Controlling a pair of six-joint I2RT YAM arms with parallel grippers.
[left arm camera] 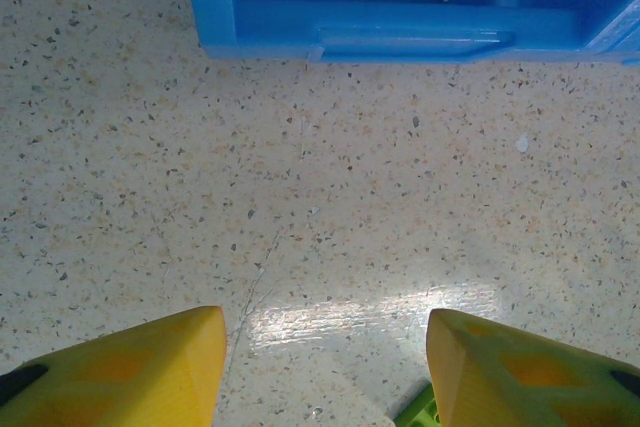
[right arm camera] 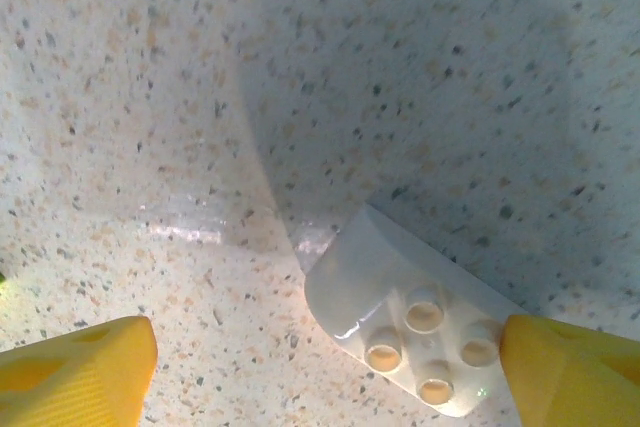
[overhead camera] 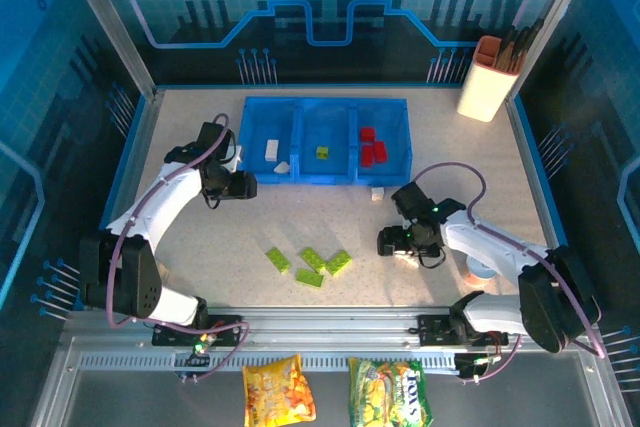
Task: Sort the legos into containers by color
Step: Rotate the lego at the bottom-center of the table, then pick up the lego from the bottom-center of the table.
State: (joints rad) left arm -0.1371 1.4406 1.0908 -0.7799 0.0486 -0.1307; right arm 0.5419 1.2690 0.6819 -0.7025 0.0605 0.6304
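White lego (right arm camera: 415,322) sits between the right pincer's (right arm camera: 330,362) spread fingers (right arm camera: 570,372).

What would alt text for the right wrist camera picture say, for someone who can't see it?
A white lego brick with four studs and one rounded end lies on a speckled table, seen close up. The two yellow fingertips of the right gripper sit at the bottom corners, wide apart, with the brick between them.

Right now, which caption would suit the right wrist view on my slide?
Open right gripper framing a white lego, studs up, on the speckled table.
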